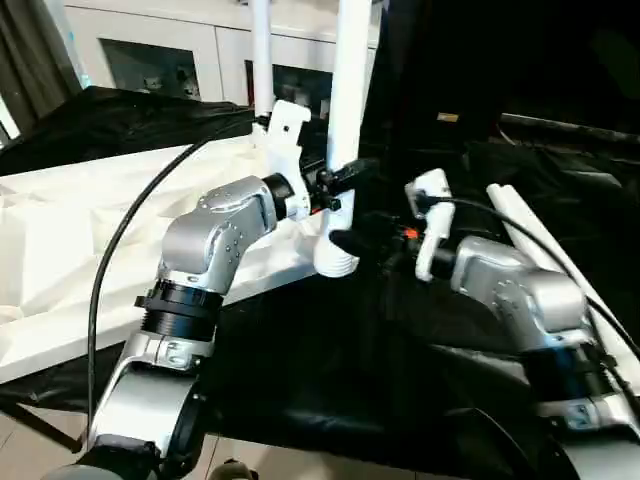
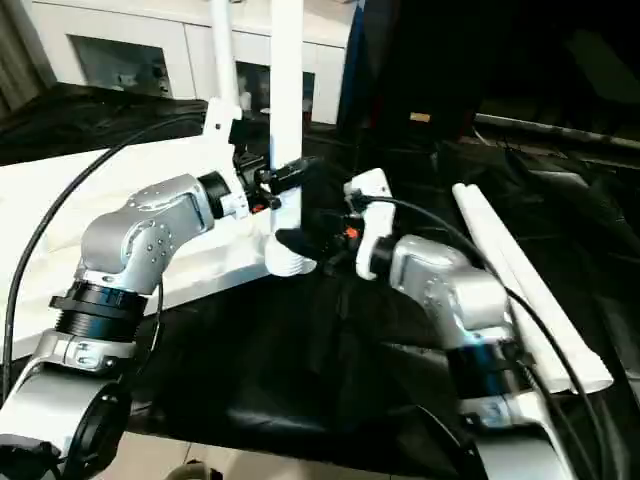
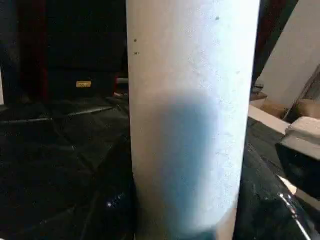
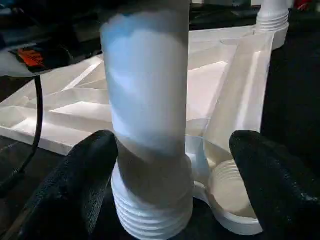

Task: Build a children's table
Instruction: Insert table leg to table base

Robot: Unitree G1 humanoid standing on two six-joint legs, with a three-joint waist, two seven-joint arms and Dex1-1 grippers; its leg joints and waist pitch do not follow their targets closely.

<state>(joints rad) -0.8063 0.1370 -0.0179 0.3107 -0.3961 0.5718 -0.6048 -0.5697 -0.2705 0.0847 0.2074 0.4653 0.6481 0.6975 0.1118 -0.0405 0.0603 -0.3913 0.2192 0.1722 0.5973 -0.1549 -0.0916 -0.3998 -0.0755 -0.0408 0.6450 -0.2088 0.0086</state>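
One leg [image 1: 348, 120] upright at corner socket [image 4: 227, 192], pinched by left pincer [image 1: 345, 180]; right pincer [image 4: 170, 185] spread around it.

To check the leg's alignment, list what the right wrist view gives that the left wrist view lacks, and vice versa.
Right wrist: the leg's threaded end beside an empty socket, the top's ribbed underside, a second leg standing at the far corner, and the right hand's open fingers flanking the leg.
Left wrist: black cloth behind the leg.
Both: that leg's white shaft, close up.
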